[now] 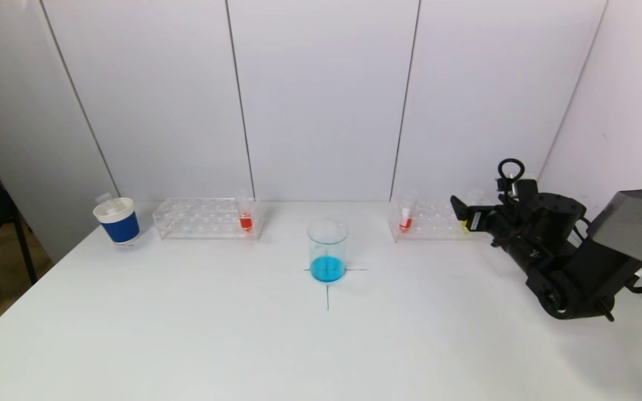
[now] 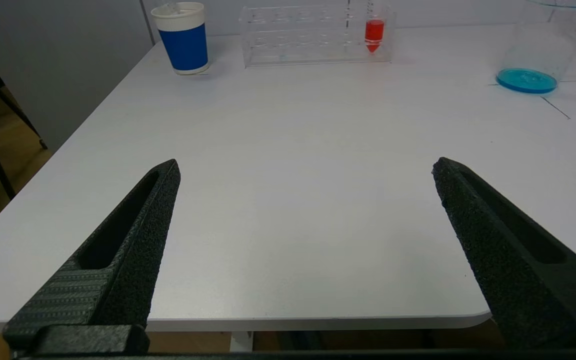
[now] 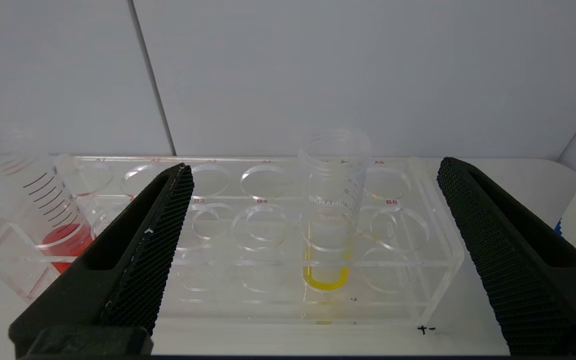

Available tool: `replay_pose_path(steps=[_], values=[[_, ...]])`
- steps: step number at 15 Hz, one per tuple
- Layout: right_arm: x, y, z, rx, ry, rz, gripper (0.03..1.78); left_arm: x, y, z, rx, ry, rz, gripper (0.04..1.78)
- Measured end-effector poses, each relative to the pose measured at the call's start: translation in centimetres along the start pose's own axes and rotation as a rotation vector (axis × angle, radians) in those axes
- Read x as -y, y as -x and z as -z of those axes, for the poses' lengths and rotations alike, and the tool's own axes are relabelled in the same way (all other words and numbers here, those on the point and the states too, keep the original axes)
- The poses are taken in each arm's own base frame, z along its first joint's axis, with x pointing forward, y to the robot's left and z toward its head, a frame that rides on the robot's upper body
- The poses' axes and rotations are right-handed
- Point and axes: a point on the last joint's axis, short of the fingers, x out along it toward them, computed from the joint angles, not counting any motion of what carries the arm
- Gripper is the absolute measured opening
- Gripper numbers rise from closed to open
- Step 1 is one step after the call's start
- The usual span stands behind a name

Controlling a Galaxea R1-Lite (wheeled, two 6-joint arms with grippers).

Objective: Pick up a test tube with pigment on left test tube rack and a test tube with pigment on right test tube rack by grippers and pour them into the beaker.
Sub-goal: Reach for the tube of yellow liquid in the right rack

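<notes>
The job is only just getting going. The right gripper [image 3: 313,260] is sitting wide open and holding nothing, right in front of the right rack [image 1: 432,221] at the far right of the table [image 1: 187,334]. It is pointing at a tube with a little yellow paint [image 3: 327,235], which is standing up in the rack. A tube with red paint [image 1: 405,214] is standing at the left end of that same rack. The left gripper [image 2: 305,240] is also wide open and empty, hanging over the near left edge of the table. It is well away from the left rack [image 1: 207,218], where a red tube [image 1: 245,214] is waiting at the right end. The beaker [image 1: 327,250] is sitting in the middle with blue water inside. A blue cup [image 1: 117,220] is standing at the far left. No tube is being lifted yet, so both picks and both pours are still to come.
</notes>
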Motion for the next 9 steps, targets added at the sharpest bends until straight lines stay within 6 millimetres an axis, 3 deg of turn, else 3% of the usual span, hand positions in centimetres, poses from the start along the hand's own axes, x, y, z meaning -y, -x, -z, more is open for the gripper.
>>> replay_pose_path(steps=[9], values=[[0.2,-1.6,1.0,0.012,-0.002,0.006,1.77,0.0,0.0,0.0,0.0,0.0,0.0,1.76]])
